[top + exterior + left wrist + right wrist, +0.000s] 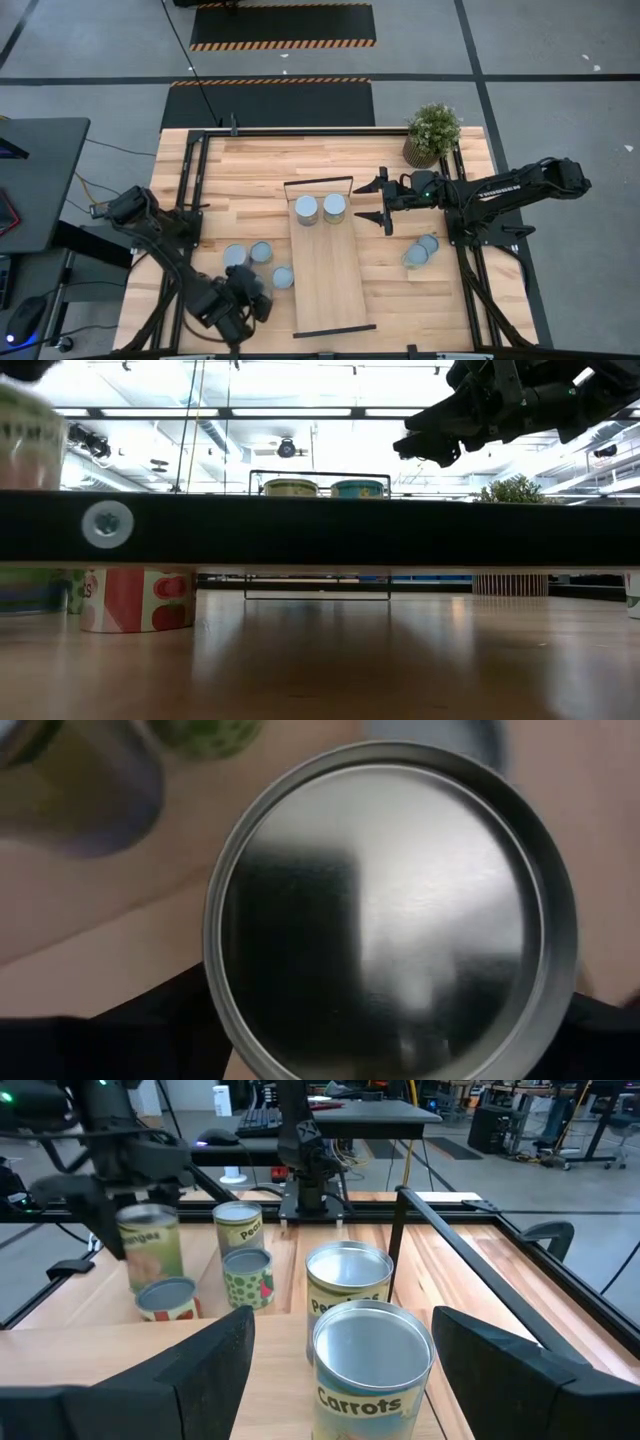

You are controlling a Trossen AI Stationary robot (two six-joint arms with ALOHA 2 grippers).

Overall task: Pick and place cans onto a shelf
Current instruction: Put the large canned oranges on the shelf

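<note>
Nearest the front edge of the desk [240,160], the left gripper [243,303] sits low beside the shelf's left side, its jaws spread wide around a can [390,910] whose round silver top fills the left wrist view; the right wrist view shows that can up off the desk, though the contact itself is hard to make out. Just beyond it, three more cans [260,260] stand on the desk, close to the left edge of the shelf [330,280]. Right of the shelf, two cans [420,250] stand touching each other. Farther back, two cans [320,209] stand side by side on the shelf's far end. The right gripper [382,202] hovers just beside them, jaws apart and holding nothing. A potted plant [433,133] stands at the far right corner.
</note>
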